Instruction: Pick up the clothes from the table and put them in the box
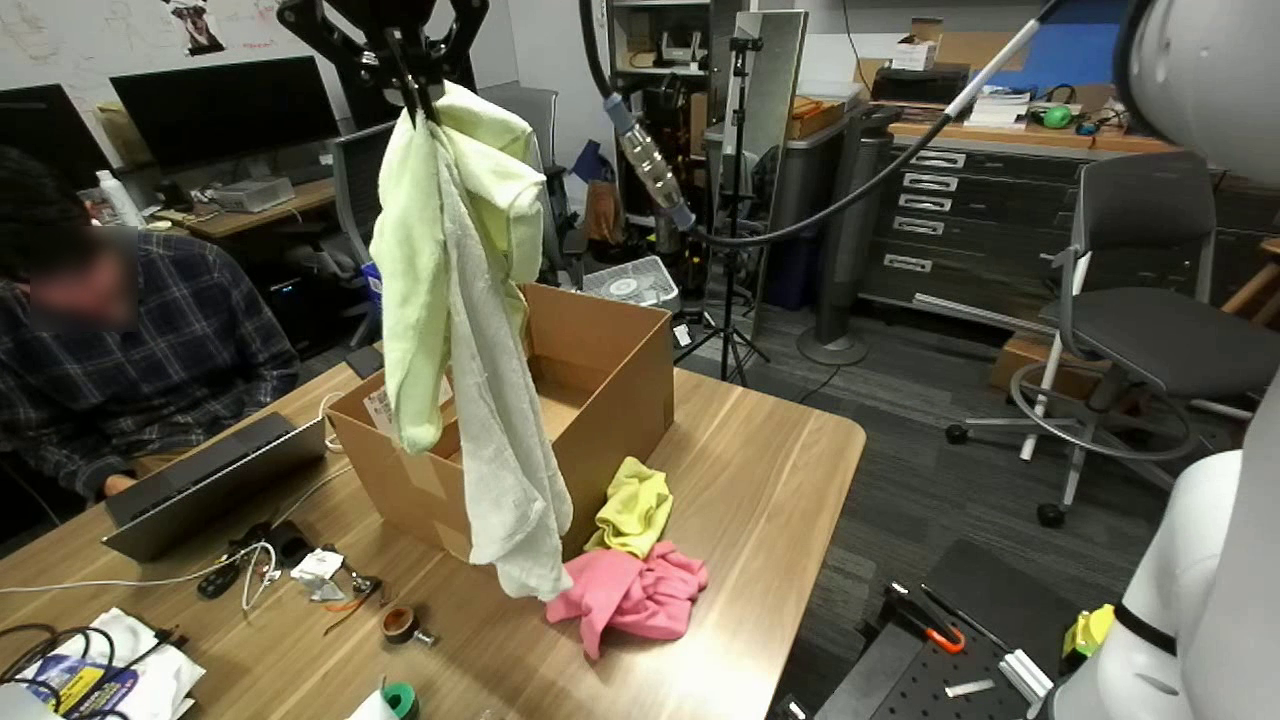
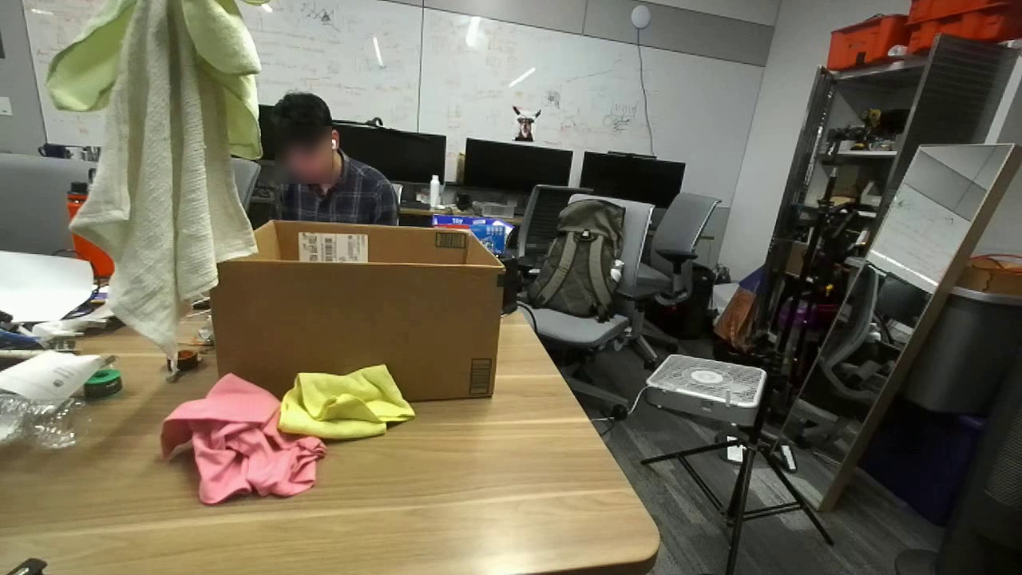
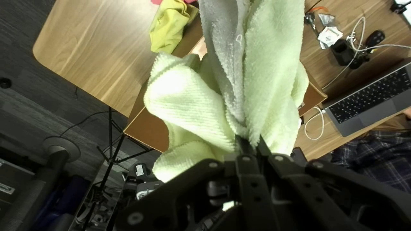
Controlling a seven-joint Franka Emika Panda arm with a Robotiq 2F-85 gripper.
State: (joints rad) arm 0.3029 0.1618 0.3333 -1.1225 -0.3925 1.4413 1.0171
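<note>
Pink cloth (image 2: 243,451), yel. cloth (image 2: 343,406) on tbl (image 2: 479,479) nr box (image 2: 359,323).

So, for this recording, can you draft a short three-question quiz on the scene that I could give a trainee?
1. Open: what is the gripper holding?
2. True or false: the box is open at the top.
3. Multiple choice: which pair lies on the table outside the box?
(a) a mirror and a backpack
(b) a pink cloth and a yellow cloth
(c) a tripod and an office chair

Key: 1, pale fabric, hanging down; 2, true; 3, b.
</note>
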